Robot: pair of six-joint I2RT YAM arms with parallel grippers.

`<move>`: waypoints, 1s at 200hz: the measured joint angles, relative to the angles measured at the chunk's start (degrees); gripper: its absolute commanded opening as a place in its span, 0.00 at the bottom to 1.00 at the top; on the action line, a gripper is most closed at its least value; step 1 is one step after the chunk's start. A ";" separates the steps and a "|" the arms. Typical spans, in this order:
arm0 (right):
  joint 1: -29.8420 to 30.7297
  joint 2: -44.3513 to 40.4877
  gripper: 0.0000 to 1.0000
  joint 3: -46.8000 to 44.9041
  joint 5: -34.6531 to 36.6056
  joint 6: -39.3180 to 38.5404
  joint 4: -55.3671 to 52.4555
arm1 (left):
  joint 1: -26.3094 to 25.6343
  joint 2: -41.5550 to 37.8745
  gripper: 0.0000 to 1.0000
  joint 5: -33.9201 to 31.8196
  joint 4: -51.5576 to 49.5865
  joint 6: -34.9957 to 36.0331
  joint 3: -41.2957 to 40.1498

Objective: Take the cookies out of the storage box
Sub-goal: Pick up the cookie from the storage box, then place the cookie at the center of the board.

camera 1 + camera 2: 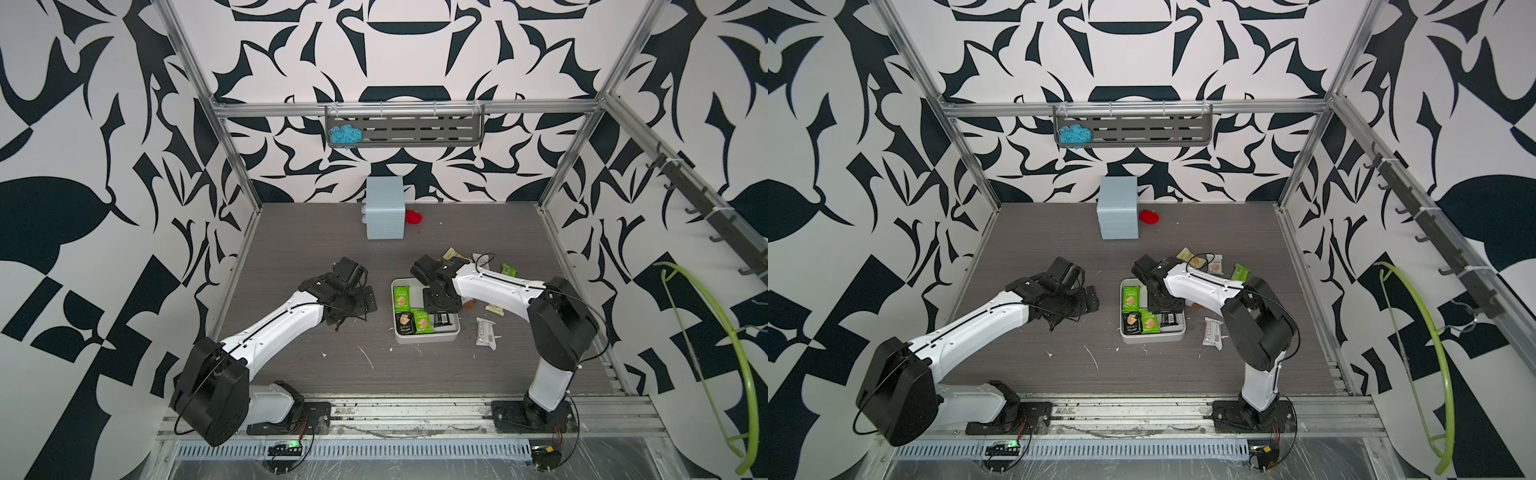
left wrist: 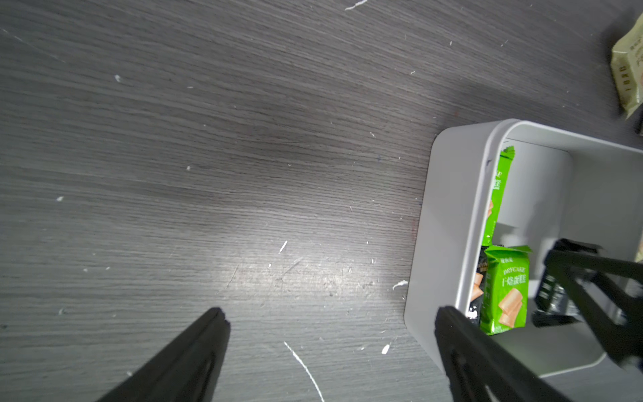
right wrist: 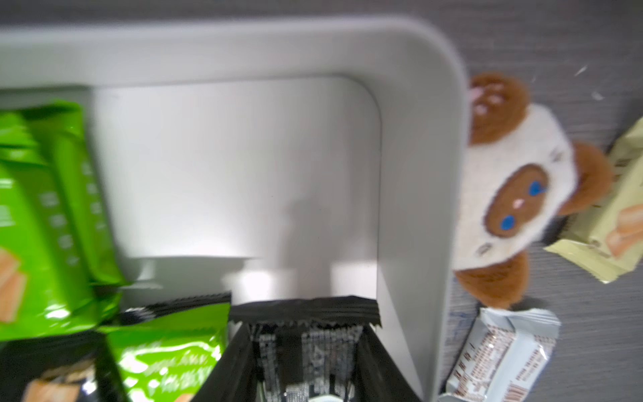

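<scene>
Because cookies (image 1: 401, 298) lie in the storage box (image 1: 428, 337), my right gripper (image 3: 306, 336) reaches inside, jaws pinched on 1 black packet (image 3: 306, 309) for lifting out; my left gripper (image 2: 334, 313) hangs wide open, empty, beside it.

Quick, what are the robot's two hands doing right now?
Left gripper: open, holding nothing.
Right gripper: shut on the black packet, inside the storage box.

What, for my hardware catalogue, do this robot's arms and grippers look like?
Both the left arm and right arm have glossy white link shells, bulky black joint housings and a thin black cable routed along them. The left gripper and right gripper are matte black, with slim tapering fingers showing slotted cut-outs.
</scene>
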 measured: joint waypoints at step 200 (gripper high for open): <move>-12.28 14.12 0.36 24.98 -3.08 -8.74 5.55 | 3.48 6.38 1.00 5.33 -2.01 1.53 13.75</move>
